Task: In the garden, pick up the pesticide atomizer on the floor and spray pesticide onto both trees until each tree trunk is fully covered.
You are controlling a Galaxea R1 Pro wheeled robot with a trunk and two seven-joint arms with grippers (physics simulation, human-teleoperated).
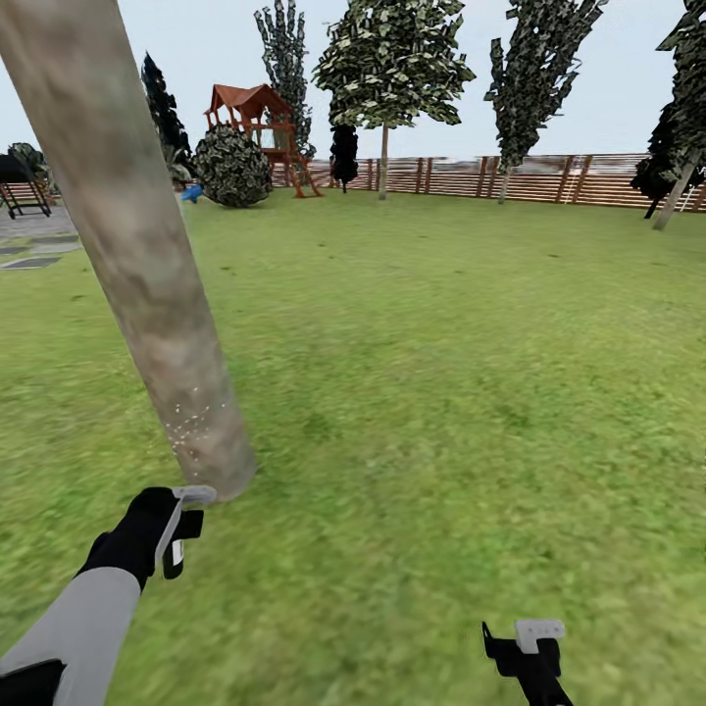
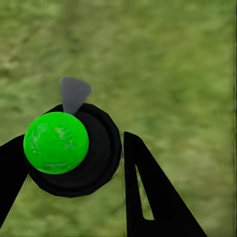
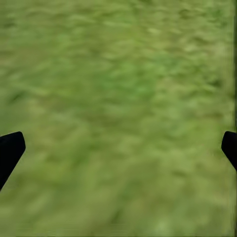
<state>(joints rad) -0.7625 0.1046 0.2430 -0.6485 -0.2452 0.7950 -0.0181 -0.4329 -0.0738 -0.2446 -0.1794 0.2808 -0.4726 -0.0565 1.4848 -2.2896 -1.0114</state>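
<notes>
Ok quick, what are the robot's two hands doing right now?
Left end effector: closed on the pesticide atomizer, near the tree trunk.
Right end effector: open, holding nothing, over the grass.

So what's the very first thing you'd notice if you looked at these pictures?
The big mottled tree trunk leaning across the left of the head view, with tiny white pesticide specks near its foot. Just below it, the left gripper holds the atomizer, whose bright green ball top glows between the jaws in the left wrist view. Far back by the wooden fence stands a red-roofed play tower.
</notes>
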